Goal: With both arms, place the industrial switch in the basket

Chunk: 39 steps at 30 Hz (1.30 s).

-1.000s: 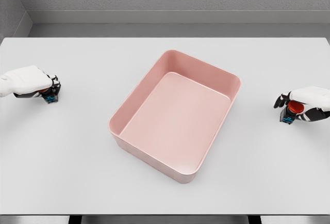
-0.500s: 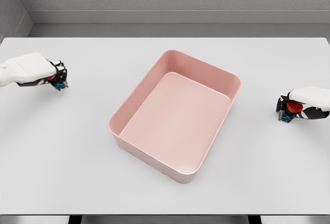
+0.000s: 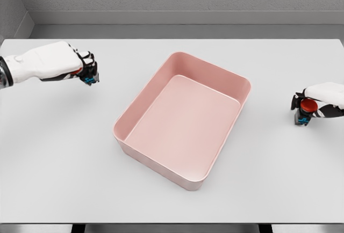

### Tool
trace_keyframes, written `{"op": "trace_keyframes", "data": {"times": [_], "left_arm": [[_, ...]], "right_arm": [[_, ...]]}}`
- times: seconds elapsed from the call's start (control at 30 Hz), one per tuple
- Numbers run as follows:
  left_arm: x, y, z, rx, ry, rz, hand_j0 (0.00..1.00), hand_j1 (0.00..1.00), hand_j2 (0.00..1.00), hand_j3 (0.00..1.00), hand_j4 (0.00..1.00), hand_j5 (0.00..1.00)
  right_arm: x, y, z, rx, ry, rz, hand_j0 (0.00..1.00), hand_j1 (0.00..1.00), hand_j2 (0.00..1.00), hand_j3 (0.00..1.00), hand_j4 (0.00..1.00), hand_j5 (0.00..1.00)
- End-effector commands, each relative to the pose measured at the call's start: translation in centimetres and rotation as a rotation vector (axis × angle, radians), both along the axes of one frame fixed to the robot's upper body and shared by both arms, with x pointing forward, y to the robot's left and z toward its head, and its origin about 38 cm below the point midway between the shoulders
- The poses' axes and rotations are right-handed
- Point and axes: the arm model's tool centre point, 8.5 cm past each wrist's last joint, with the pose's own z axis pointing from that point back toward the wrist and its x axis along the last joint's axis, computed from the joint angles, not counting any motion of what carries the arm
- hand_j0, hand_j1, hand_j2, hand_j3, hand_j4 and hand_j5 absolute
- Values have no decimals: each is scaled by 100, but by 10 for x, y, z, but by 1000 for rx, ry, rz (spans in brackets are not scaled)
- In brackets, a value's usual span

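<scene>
A pink rectangular basket (image 3: 161, 77) sits in the middle of the white table, turned at an angle, with nothing inside. My left hand (image 3: 86, 69) is up off the table to the basket's left, its fingers shut on a small industrial switch (image 3: 90, 78) with a red button and blue base, mostly hidden by the fingers. At the right edge, my right hand (image 3: 302, 108) is shut on a second industrial switch (image 3: 306, 111), whose red cap and dark blue base show under the fingers.
The white table (image 3: 64, 163) stretches wide on all sides of the basket. A grey wall and floor strip run behind its far edge.
My left hand has lifted its switch and carried it right and up towards the basket. My right hand has shifted only slightly, its switch still near the table.
</scene>
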Motion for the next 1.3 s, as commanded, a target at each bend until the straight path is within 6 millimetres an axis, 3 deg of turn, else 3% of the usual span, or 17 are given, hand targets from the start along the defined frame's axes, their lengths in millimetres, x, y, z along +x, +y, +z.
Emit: {"op": "trace_keyframes", "data": {"times": [0.0,0.3,0.8,1.27], "left_arm": [[-8,-16,12,-25,-29,-52,23,23,23,23,23,23],[-21,-53,20,-94,-47,-160,23,23,23,23,23,23],[-37,-118,20,-163,-73,-318,23,23,23,23,23,23],[-52,-177,-12,-109,-33,-456,27,27,27,27,27,27]], "right_arm": [[0,-1,1,-3,-1,-1,53,53,53,53,53,53],[-1,1,4,-5,-7,9,50,50,50,50,50,50],[4,3,36,-29,-73,28,50,50,50,50,50,50],[15,14,65,-18,-155,61,50,50,50,50,50,50]]}}
